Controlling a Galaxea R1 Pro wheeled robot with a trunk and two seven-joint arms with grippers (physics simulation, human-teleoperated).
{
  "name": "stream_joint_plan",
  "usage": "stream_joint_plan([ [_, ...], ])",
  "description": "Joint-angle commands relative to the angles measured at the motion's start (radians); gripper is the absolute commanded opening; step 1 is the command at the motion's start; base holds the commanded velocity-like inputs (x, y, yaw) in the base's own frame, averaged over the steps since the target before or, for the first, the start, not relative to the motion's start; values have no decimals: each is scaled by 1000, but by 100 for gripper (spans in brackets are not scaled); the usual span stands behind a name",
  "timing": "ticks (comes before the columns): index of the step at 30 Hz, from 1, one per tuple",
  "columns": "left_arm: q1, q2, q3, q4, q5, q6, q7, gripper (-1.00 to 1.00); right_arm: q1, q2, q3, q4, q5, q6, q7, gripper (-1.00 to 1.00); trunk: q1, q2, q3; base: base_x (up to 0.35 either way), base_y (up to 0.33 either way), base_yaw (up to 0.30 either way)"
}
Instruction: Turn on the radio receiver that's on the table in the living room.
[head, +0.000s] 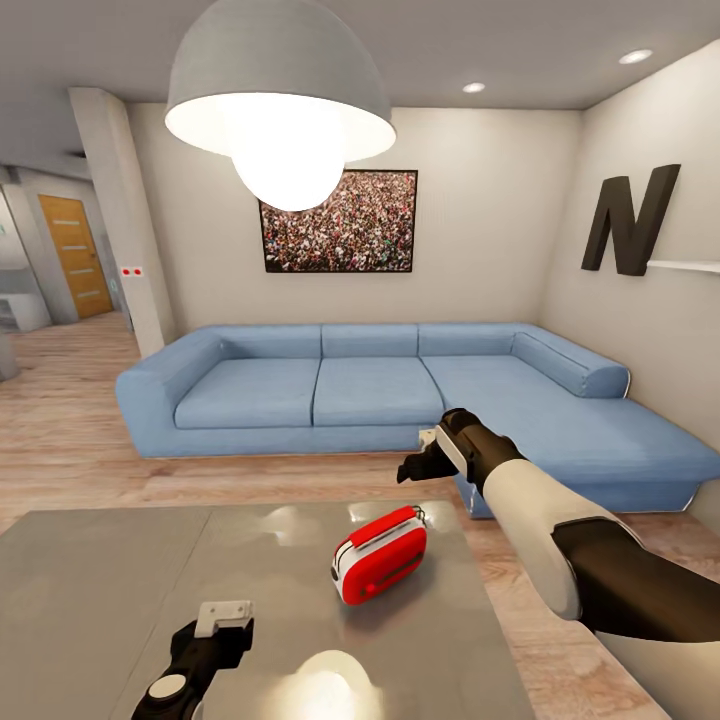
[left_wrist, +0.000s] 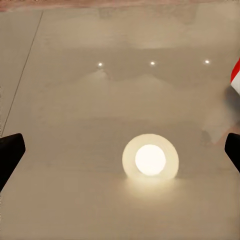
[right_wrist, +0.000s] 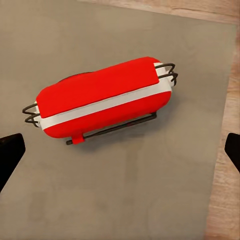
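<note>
The radio receiver (head: 380, 555) lies on the glossy grey tabletop (head: 100, 590), toward its right side and near the far edge, with the blue sofa (head: 380, 390) beyond it in the living room. The right hand (head: 425, 462) hangs above and just beyond the radio, well clear of it, and its wrist camera looks straight down on the radio's red top (right_wrist: 100, 97) with the white band and wire loop handle. The dark fingertips (right_wrist: 10, 152) sit at the two edges of that picture, so the right hand is spread wide and empty. The left hand (head: 225, 615) hovers low over the near part of the tabletop, to the left of the radio; its fingertips (left_wrist: 10, 150) are likewise far apart, holding nothing, with the lamp's reflection (left_wrist: 150, 160) on the surface below.

The step in hand appears to be the approach: the right arm is lined up over the radio but not touching it. The next move probably calls for lowering the right hand until a fingertip meets the radio, gently enough not to slide it off the right edge.
</note>
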Motion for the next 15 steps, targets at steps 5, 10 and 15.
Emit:
stream_joint_plan([
  [5, 0, 6, 0, -1, -4, 0, -1, 100, 0, 0, 0, 0, 0, 0, 0, 100, 0, 0, 0, 0, 0, 0],
  [10, 0, 5, -2, -2, -6, 1, 0, 100, 0, 0, 0, 0, -1, 0, 0, 100, 0, 0, 0, 0, 42, 0],
  [15, 0, 7, -2, -2, -7, 1, 0, 100, 0, 0, 0, 0, 0, 0, 0, 100, 0, 0, 0, 0, 220, 0],
])
